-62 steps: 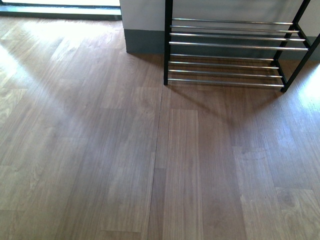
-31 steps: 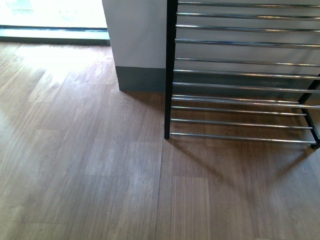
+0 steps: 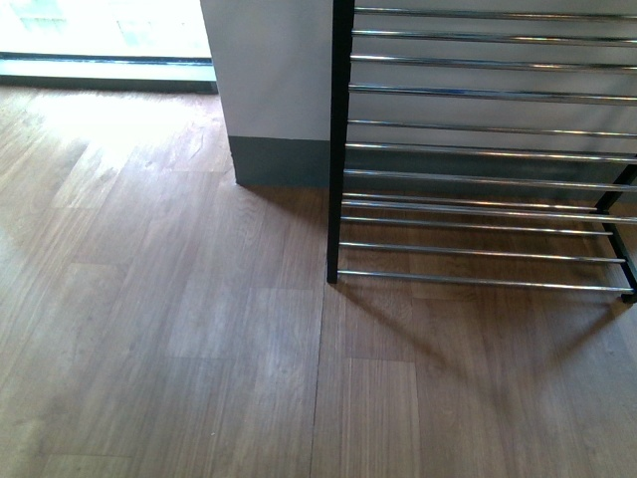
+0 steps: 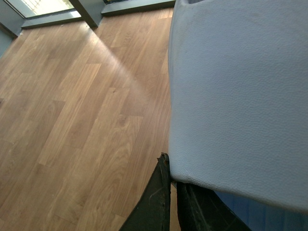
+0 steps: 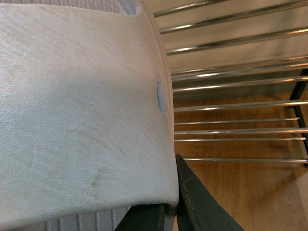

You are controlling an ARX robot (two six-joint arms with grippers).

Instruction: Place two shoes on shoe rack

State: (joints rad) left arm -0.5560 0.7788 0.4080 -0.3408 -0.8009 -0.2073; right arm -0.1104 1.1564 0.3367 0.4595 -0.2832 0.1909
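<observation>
The shoe rack (image 3: 478, 149), a black frame with chrome bars, stands at the right of the front view against a white wall; its tiers are bare. It also shows in the right wrist view (image 5: 236, 106). My left gripper (image 4: 171, 180) is shut on the edge of a pale blue-white slide sandal (image 4: 240, 91) held above the wood floor. My right gripper (image 5: 174, 202) is shut on the strap edge of the other slide sandal (image 5: 82, 110), held in front of the rack's bars. Neither arm shows in the front view. The grey sneakers are out of view.
Wood plank floor (image 3: 179, 329) spreads to the left and front. A white wall corner with grey skirting (image 3: 279, 159) stands just left of the rack. A bright glass door sill (image 3: 100, 65) runs along the far left.
The front view has closed in on the rack: its bars now fill the upper right and its foot sits lower in the picture. In the last half second it shifted only slightly.
</observation>
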